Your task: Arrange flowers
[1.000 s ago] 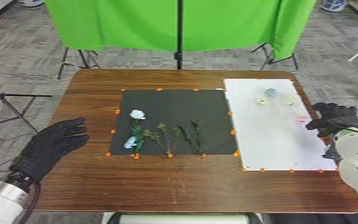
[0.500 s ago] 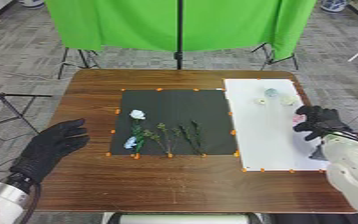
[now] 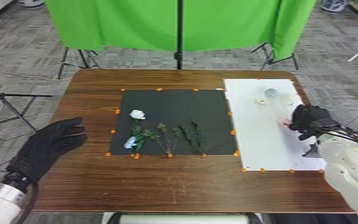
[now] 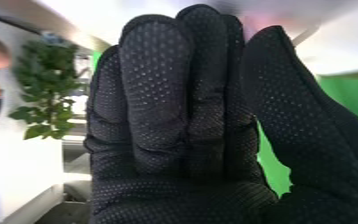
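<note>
The pink flower (image 3: 287,122) is at the fingertips of the right robot hand (image 3: 310,120), over the white sheet (image 3: 264,150). Picking it up seems the step in hand. The right wrist view shows curled fingers and a thumb slightly apart; whether they touch the flower I cannot tell. Next, likely, carrying the flower to the black mat. The head view gives the layout: left of that hand, the white flower (image 3: 137,114), blue flower (image 3: 130,143) and green sprigs (image 3: 165,140) lie on the black mat (image 3: 180,102); beyond them, the left robot hand (image 3: 47,145) is loosely open, empty.
</note>
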You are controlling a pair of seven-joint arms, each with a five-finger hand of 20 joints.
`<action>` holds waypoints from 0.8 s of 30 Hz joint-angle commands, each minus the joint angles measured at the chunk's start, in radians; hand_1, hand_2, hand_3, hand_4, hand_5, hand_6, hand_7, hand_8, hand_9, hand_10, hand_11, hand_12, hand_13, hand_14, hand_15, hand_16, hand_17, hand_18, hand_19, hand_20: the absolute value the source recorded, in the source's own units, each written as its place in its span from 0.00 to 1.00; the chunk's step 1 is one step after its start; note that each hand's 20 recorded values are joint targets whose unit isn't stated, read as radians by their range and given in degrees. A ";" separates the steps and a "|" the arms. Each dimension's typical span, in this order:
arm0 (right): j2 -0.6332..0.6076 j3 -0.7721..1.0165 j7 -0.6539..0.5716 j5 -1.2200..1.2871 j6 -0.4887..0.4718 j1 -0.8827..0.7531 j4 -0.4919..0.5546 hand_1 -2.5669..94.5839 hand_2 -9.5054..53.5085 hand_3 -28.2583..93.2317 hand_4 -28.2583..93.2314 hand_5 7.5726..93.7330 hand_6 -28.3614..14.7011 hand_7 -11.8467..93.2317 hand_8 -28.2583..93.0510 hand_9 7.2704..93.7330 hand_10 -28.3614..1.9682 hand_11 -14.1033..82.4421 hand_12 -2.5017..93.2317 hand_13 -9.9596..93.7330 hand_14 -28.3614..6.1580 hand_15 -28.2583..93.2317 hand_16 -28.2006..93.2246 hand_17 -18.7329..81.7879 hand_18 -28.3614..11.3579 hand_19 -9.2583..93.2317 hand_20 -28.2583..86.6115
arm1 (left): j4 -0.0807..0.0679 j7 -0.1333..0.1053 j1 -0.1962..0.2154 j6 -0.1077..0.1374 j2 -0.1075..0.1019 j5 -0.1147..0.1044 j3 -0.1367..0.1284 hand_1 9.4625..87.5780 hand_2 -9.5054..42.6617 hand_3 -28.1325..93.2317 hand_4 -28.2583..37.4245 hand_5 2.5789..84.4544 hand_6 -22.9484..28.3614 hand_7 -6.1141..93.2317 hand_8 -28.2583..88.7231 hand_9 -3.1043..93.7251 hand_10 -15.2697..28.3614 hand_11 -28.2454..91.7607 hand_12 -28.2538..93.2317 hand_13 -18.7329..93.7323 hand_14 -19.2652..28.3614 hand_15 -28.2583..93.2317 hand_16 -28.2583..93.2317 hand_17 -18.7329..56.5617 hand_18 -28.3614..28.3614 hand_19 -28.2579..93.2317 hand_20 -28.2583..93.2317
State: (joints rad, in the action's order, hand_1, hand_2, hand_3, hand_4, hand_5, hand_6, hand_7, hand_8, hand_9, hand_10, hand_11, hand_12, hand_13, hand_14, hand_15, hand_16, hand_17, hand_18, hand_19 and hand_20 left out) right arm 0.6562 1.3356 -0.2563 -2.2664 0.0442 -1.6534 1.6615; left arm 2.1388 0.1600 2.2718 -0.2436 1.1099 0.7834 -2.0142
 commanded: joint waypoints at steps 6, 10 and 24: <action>0.164 -0.378 0.206 -0.006 0.174 0.381 0.118 0.52 0.00 0.93 0.00 0.80 0.70 0.48 0.16 0.97 0.82 0.36 0.44 0.92 0.77 0.64 0.45 0.57 0.35 0.84 0.52 | -0.011 0.010 -0.004 0.008 -0.026 -0.004 -0.004 0.20 0.21 0.85 0.00 0.36 0.56 0.39 0.11 0.30 0.67 0.56 0.34 0.34 0.74 0.69 0.18 0.12 0.90 0.69 0.31; 0.245 -0.506 0.266 -0.014 0.150 0.489 0.085 0.52 0.00 0.93 0.00 0.80 0.70 0.48 0.16 0.97 0.82 0.36 0.44 0.92 0.77 0.64 0.45 0.56 0.35 0.84 0.52 | -0.014 0.016 -0.008 0.004 -0.023 -0.002 0.002 0.20 0.21 0.85 0.00 0.36 0.56 0.39 0.11 0.30 0.67 0.56 0.34 0.34 0.75 0.69 0.18 0.12 0.90 0.69 0.31; 0.358 -0.747 0.289 -0.118 0.049 0.607 -0.042 0.51 0.00 0.92 0.00 0.79 0.70 0.48 0.16 0.96 0.82 0.36 0.44 0.92 0.77 0.64 0.46 0.56 0.35 0.84 0.53 | -0.013 0.024 -0.010 0.010 -0.003 0.001 0.016 0.20 0.21 0.85 0.00 0.36 0.56 0.39 0.11 0.30 0.68 0.56 0.35 0.34 0.75 0.69 0.18 0.12 0.91 0.69 0.30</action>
State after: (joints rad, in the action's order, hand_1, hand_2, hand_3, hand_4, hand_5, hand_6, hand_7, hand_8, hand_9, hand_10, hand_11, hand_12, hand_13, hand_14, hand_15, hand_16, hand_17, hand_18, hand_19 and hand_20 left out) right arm 0.9708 0.6453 0.0486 -2.3542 0.1004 -1.0626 1.6901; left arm 2.1321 0.1724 2.2515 -0.2414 1.0912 0.7826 -2.0103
